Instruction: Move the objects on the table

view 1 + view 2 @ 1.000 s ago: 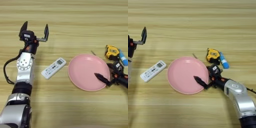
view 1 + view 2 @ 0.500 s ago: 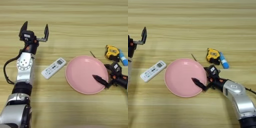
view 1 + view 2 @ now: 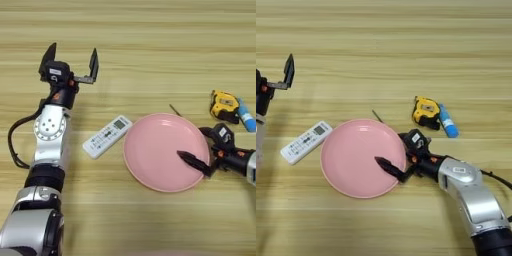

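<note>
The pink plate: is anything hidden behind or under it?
A thin rod pokes out past the pink plate's far rim: the screwdriver. Its handle is covered. The right gripper pushes the plate near its right rim.

The large round pink plate [image 3: 361, 157] has slid left across the wooden surface [image 3: 150, 45], pushed by the right gripper [image 3: 401, 159]; its left rim now lies just beside the white remote control [image 3: 107, 136]; the gap to the yellow-black tape measure [image 3: 426, 112] has widened.

Left tool [image 3: 70, 57] raised, fingers spread; right tool [image 3: 398, 157] low, fingers parted.
</note>
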Controlling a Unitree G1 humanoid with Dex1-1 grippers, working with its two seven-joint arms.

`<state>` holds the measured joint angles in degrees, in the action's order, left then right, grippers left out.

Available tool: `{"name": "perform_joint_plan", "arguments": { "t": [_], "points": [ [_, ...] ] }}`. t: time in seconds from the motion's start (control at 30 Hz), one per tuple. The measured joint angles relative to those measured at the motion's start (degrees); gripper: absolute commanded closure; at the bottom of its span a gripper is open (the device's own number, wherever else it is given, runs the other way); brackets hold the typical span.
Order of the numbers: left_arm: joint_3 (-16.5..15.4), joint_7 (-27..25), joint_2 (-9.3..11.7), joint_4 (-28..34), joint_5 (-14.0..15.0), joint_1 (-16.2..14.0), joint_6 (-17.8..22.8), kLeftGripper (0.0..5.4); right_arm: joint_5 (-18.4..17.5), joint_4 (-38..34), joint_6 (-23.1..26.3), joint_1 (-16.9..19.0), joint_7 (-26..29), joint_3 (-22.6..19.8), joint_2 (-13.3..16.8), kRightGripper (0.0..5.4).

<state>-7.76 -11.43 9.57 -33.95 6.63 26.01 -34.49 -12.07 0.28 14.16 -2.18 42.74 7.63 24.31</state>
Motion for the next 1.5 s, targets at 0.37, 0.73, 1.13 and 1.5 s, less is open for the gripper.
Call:
{"name": "perform_joint_plan", "arguments": {
  "t": [0.37, 0.73, 1.13, 1.5],
  "points": [
    [0.04, 0.0, 0.0, -0.58, -0.01, 0.1, -0.24, 0.0, -0.23, 1.26, 0.12, -1.87, 0.75, 1.87, -2.03, 0.03],
    [0.04, 0.0, 0.01, -0.64, -0.02, 0.13, -0.34, 0.0, 0.26, 3.01, 0.05, -3.6, 1.45, 4.19, -3.74, 0.03],
    [0.04, 0.02, 0.01, -0.75, -0.03, 0.13, -0.82, 0.0, 0.66, 3.41, -0.23, -3.91, 1.59, 4.28, -4.04, 0.03],
    [0.02, -0.02, 0.03, -1.63, -0.01, 0.13, -1.28, 0.0, -5.12, 0.34, -3.48, -4.65, 1.16, -1.69, -6.86, 0.03]
  ]
}}
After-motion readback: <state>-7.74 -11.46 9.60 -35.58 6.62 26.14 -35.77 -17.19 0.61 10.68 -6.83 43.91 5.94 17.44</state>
